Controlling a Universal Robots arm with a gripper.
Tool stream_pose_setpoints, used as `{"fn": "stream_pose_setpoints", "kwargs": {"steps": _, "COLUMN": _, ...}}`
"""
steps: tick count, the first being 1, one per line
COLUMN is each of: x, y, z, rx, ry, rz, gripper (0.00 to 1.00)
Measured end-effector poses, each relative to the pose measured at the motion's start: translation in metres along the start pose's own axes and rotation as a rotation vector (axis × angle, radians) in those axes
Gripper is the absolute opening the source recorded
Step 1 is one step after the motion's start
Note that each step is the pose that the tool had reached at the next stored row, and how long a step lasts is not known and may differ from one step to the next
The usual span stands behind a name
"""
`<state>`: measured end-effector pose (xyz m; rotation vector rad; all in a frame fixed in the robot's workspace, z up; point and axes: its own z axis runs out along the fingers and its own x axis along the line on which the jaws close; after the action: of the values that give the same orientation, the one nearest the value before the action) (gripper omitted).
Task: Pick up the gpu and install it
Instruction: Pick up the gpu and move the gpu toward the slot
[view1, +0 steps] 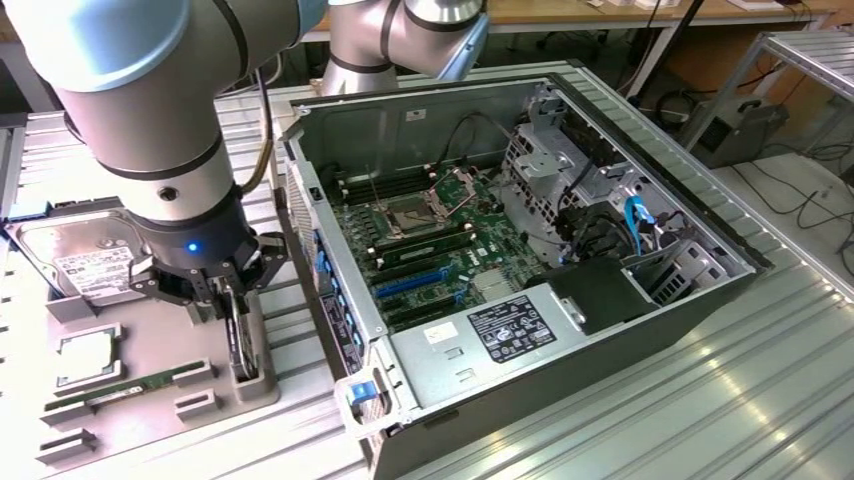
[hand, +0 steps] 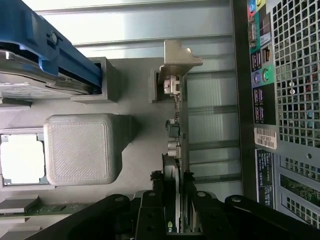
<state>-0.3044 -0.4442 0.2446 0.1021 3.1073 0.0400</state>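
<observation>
The gpu (view1: 244, 345) stands on edge in a slot of the grey holder tray (view1: 158, 330), at the exterior view's left, beside the open computer case (view1: 534, 230). In the wrist view the gpu (hand: 178, 125) shows edge-on, with its silver end bracket (hand: 178, 57) at the far end. My gripper (view1: 224, 296) is lowered straight over the card. Its black fingers (hand: 152, 210) sit against both faces of the card, so the gripper (hand: 175, 202) is shut on it. The card still rests in its slot. Blue expansion slots (view1: 407, 285) lie on the motherboard inside the case.
The tray also holds a hard drive (view1: 80, 255) in a blue carrier (hand: 50, 50), a CPU (view1: 87, 358) and a green RAM stick (view1: 114, 392). The case's rear panel (hand: 280, 100) with ports stands close beside the card. A power supply (view1: 514, 330) fills the case's near end.
</observation>
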Motion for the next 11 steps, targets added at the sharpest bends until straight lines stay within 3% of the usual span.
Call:
{"fn": "stream_pose_setpoints", "kwargs": {"steps": 6, "x": -0.0004, "y": -0.0002, "z": -0.0008, "rx": -0.0019, "ry": 0.0034, "rz": -0.061, "gripper": 0.26}}
{"fn": "stream_pose_setpoints", "kwargs": {"steps": 11, "x": -0.0034, "y": -0.0004, "z": -0.007, "rx": -0.0026, "ry": 0.0042, "rz": -0.074, "gripper": 0.26}}
